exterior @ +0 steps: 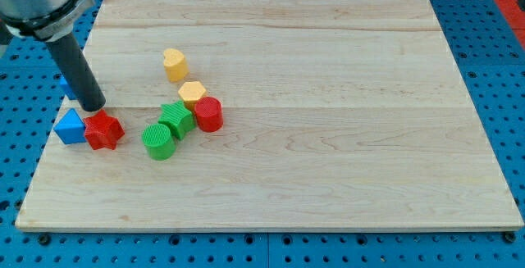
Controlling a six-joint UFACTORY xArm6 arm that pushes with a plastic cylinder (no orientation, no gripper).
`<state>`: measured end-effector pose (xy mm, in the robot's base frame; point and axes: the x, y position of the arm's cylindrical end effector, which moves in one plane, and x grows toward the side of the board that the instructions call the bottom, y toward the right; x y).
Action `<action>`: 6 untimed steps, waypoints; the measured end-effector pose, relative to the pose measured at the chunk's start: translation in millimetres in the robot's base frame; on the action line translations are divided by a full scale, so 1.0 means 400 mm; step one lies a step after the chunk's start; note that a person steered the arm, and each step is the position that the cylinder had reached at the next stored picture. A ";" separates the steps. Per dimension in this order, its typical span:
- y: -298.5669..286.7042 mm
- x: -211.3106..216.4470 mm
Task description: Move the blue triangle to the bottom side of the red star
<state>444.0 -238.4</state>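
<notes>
Below the red star (104, 129) the surface (328, 178) lies open; the blue triangle (70, 126) touches its left, green blocks (167, 130) stand right

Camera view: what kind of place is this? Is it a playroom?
Probably a robot lab bench, not a playroom. A wooden board lies on a blue pegboard table full of holes, and my tip hangs just above the blue triangle and red star.

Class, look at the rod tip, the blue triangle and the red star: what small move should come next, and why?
Probably slide my tip round to the view's left and top of the blue triangle block, then nudge it down and rightward. The triangle sits touching the left side of the red star block, not below it, and my tip stands just above both.
</notes>
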 end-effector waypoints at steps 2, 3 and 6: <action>-0.166 -0.008; -0.086 0.096; 0.153 0.100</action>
